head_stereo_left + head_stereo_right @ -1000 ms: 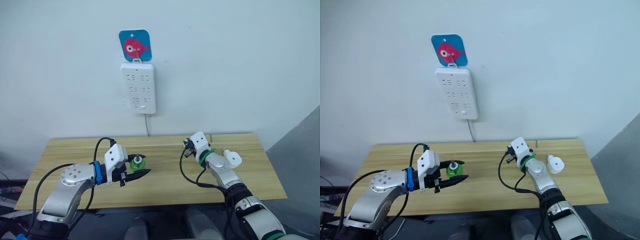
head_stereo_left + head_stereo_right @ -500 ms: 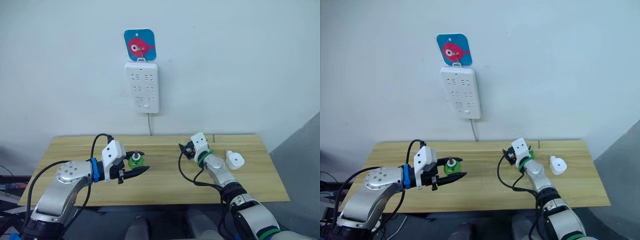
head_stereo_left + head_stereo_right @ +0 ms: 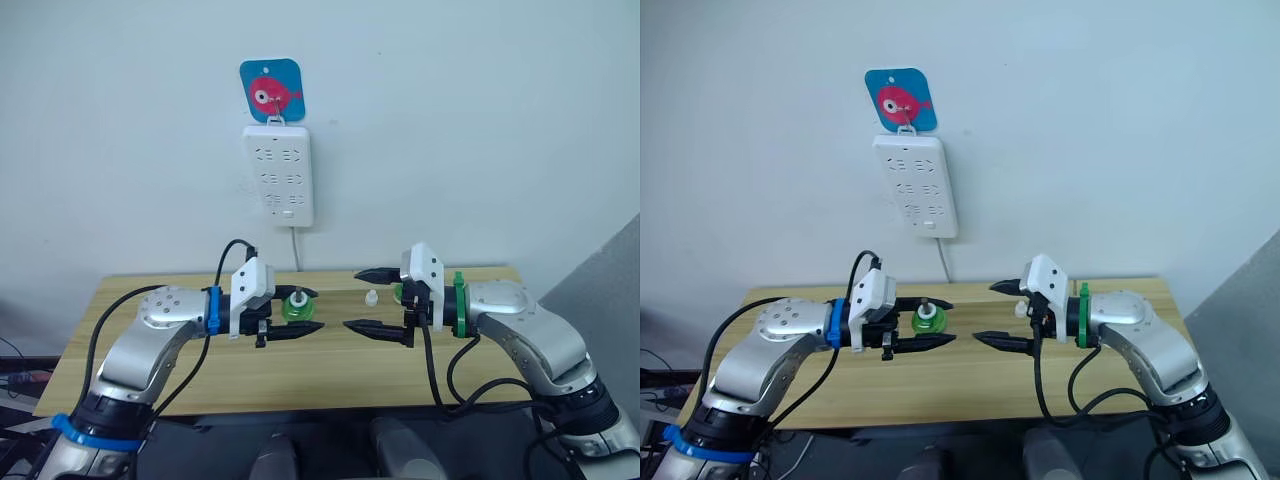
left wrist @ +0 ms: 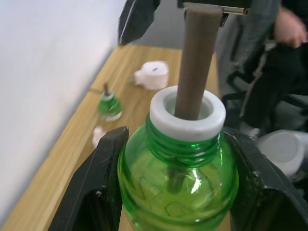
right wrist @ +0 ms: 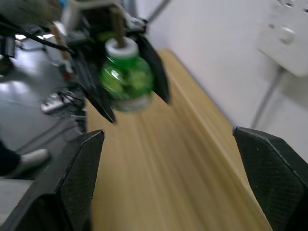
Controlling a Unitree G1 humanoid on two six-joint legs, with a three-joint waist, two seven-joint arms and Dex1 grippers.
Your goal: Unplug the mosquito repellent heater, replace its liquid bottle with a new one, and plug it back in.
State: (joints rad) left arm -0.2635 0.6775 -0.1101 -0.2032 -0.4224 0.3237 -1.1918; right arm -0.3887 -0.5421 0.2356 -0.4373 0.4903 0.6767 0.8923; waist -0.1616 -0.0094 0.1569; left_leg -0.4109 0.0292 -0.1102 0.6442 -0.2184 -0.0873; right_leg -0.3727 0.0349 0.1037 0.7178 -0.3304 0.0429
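Two grippers now face each other at mid-frame: the left gripper [image 3: 300, 312] pinches the green bottle [image 3: 297, 306], while the right gripper [image 3: 375, 300], newly swung inward with fingers spread, has left the mosquito repellent heater [image 4: 152, 75] lying farther back on the table [image 3: 150, 375], unplugged.

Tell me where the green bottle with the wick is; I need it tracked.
The green bottle sits clamped between the left gripper fingers, above the wooden table, facing the open right gripper.

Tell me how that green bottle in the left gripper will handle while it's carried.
The green bottle looks like rigid, smooth, glossy plastic, so it could slip or twist between the left gripper's fingers, which clamp only its rounded body. Small, so probably light. Its uncapped wick stands exposed and might bend or snap if knocked.
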